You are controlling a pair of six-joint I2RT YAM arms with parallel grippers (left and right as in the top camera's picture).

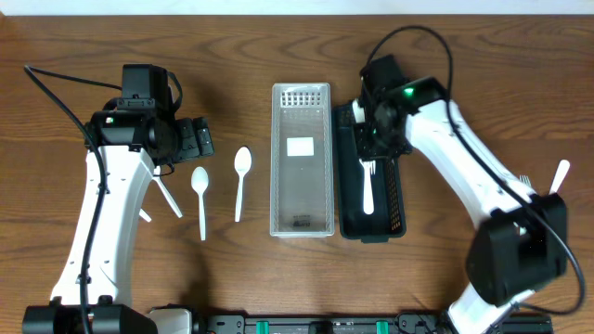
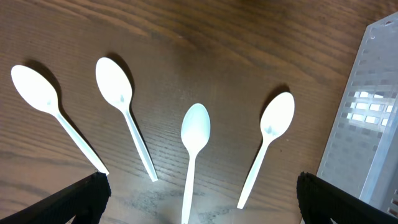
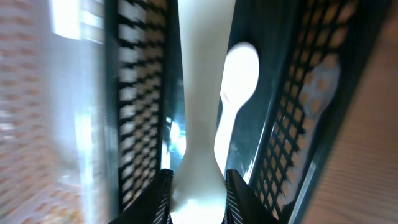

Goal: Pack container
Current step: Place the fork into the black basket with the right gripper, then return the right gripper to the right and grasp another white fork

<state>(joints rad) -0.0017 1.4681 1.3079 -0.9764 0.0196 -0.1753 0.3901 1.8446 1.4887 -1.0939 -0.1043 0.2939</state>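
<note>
A clear plastic container (image 1: 302, 158) stands at the table's middle, with a black mesh container (image 1: 396, 199) to its right. My right gripper (image 1: 373, 147) is over the black container, shut on the wide end of a white fork (image 1: 368, 190) whose handle points up the container. In the right wrist view the jaws (image 3: 198, 190) clamp the fork (image 3: 200, 93), and a white spoon (image 3: 239, 68) lies in the black container (image 3: 292, 124). My left gripper (image 2: 202, 211) is open and empty above several white spoons (image 2: 195, 127) lying on the wood; it also shows overhead (image 1: 198, 139).
Two spoons (image 1: 200, 190) (image 1: 241, 174) lie left of the clear container, and more white utensils (image 1: 167, 197) are partly hidden under the left arm. More white utensils (image 1: 559, 174) lie at the far right by the right arm's base. The clear container's wall (image 2: 367, 118) is at the right of the left wrist view.
</note>
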